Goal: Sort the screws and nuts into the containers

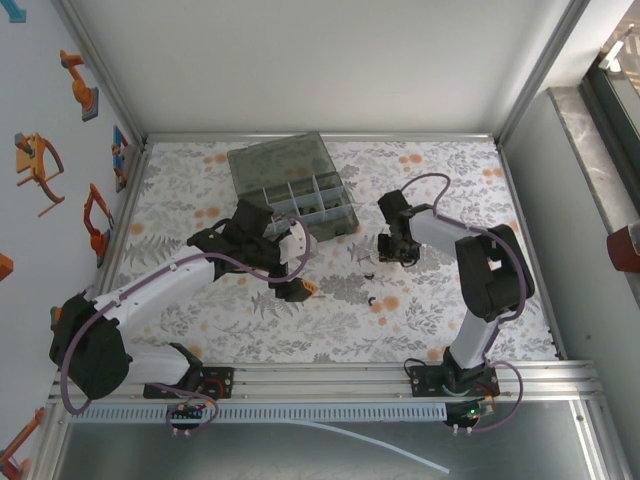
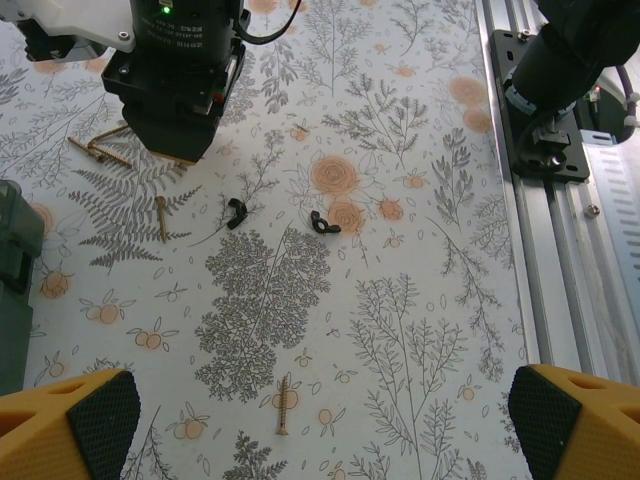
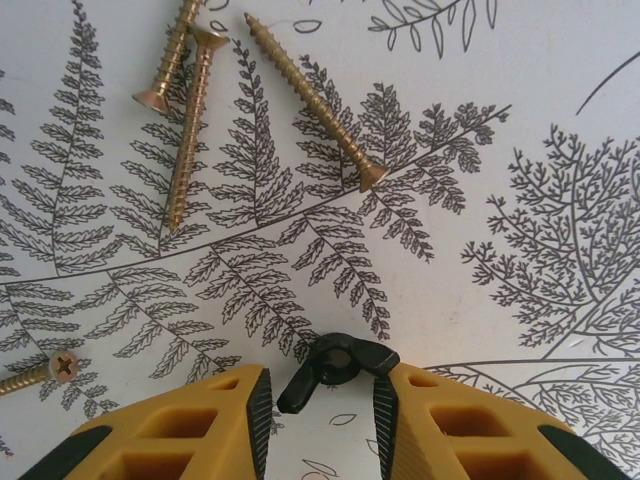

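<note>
Right hand (image 3: 322, 425) was down at the tabletop (image 3: 520, 150). Its yellow fingers (image 3: 200, 430) stood close on either side of a black wing nut (image 3: 335, 368). The nut lay on the fern print right at the fingertips and looked to touch both pads. Couldn't tell whether it was truly clenched or only bracketed.

Three brass screws (image 3: 192, 125) lay just past the fingertips. Two rested against each other and the third (image 3: 315, 100) lay slanted to their right. A fourth screw (image 3: 35, 372) lay at the left edge of that wrist view.

Left hand (image 2: 318, 425) was released, fingers wide apart, hovering over the tabletop just on the near side of the box (image 1: 290, 185). In its wrist view a lone screw (image 2: 283, 405) lay on the print between the fingertips. Farther on were two more black wing nuts (image 2: 236, 212), near each other but apart. One screw (image 2: 161, 217) lay left of them, and a small crossed pair (image 2: 100, 148) lay beside the right hand.

The grey box sat at the far middle of the tabletop, its lid (image 1: 278, 158) open and tipped back. Compartments (image 1: 305, 205) were split by thin dividers, with contents too small to make out from overhead. All the loose screws and nuts I could see lay on the tabletop.
</note>
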Controlling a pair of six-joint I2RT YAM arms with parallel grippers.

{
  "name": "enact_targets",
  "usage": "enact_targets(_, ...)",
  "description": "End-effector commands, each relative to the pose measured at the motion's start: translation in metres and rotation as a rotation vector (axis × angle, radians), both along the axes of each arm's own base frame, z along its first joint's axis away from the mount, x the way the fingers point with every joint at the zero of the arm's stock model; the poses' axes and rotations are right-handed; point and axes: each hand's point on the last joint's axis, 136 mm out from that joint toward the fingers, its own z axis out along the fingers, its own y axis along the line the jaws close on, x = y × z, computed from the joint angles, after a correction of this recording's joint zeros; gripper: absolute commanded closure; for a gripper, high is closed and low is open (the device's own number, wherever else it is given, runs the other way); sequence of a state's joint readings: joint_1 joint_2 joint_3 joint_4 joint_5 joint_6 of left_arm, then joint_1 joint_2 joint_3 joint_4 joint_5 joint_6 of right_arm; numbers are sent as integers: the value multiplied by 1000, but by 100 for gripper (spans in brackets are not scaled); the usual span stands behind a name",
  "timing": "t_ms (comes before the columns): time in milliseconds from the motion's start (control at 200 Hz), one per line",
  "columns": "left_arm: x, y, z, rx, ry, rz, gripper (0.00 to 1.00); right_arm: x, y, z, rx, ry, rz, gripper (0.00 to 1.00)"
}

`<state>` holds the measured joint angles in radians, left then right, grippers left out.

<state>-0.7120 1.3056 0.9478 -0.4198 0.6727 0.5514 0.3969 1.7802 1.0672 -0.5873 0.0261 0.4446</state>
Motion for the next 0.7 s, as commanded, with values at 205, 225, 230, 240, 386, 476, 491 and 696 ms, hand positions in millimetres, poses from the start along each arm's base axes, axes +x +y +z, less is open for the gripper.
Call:
enact_targets(205,1,-1,6,-6,-7,-17,3,15,5,-8,-17,2,-33,58)
enact_targets(225,0,-1,6,-6,-9,-18,3,16,5,-9,-21,5,-40,60)
enact_targets(230,0,-1,6,-6,-8,-18,3,16,5,-9,-21,5,-40,60)
enact_targets(240,0,-1,6,-6,-7,-18,3,17,5,-10,-22,6,-44,61)
enact_targets(386,-1,-2,6,-7,-6,-20,3,22,3,-10,-41,4,-81,75)
enact_targets(476,0,-2,6,-6,-6,-19,3,21,2,-8,-41,8,-90,78)
enact_targets(491,0,-2,6,-7,-6,-18,3,20,2,-7,-39,7,-89,79)
enact_targets(696,0,-2,7,-9,-8,-19,3,18,4,-4,-22,-7,-52,83)
